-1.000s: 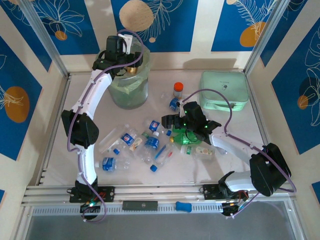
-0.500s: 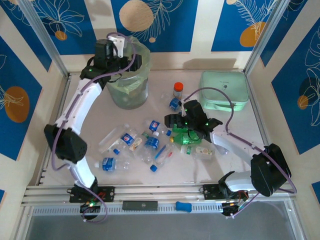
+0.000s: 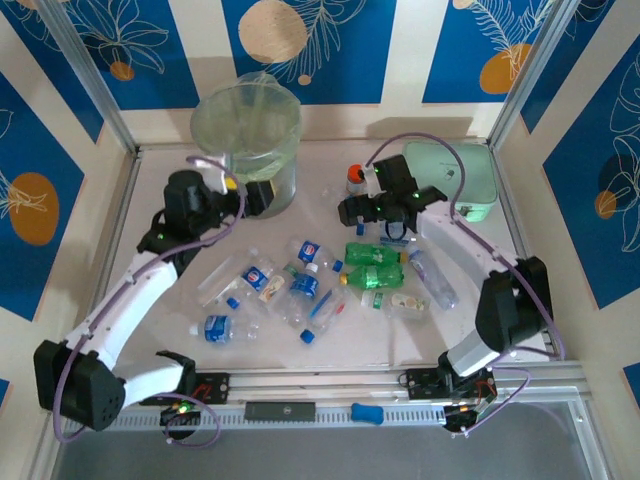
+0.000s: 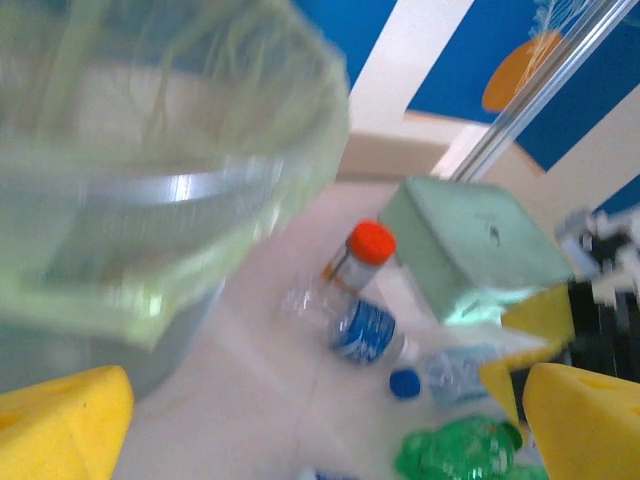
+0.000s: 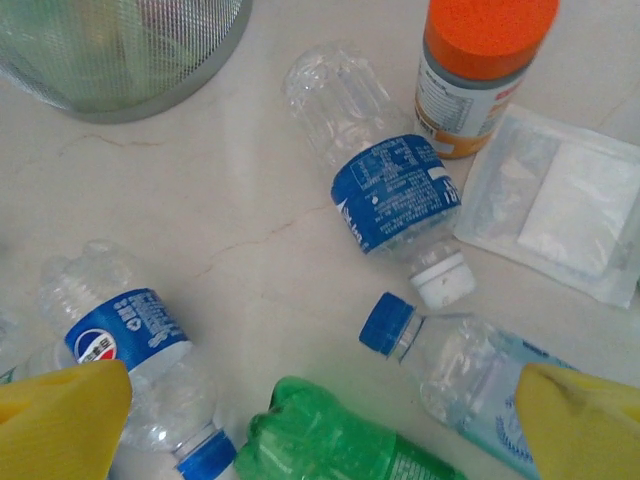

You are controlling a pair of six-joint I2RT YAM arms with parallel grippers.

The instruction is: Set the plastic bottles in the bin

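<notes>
the table [image 3: 260,350] carries it all. the bin [image 3: 245,160] stands at the upper left of the top view, off to one side of the clutter, so either arm can reach its mouth; what lies inside i can't make out. the mint case [image 3: 460,175] sits upper right and isn't my concern.

my left fingers [image 4: 60,425] are spread as wide as they go and hold nothing. they hang high beside the bin's wall, which blurs large in the left wrist view. i read that arm as free for a pick.

my right fingers [image 5: 60,420] are just as wide and empty, poised near the jar [image 5: 480,75], i'd say to straddle a bottle's body.

the bottles [image 3: 300,285] lie scattered on their sides across the middle of the table, none at the bin. under the right wrist a white-capped one [image 5: 385,180] rests beside the jar and a flat packet [image 5: 560,205], with a green one [image 5: 330,440] at the frame's bottom.
</notes>
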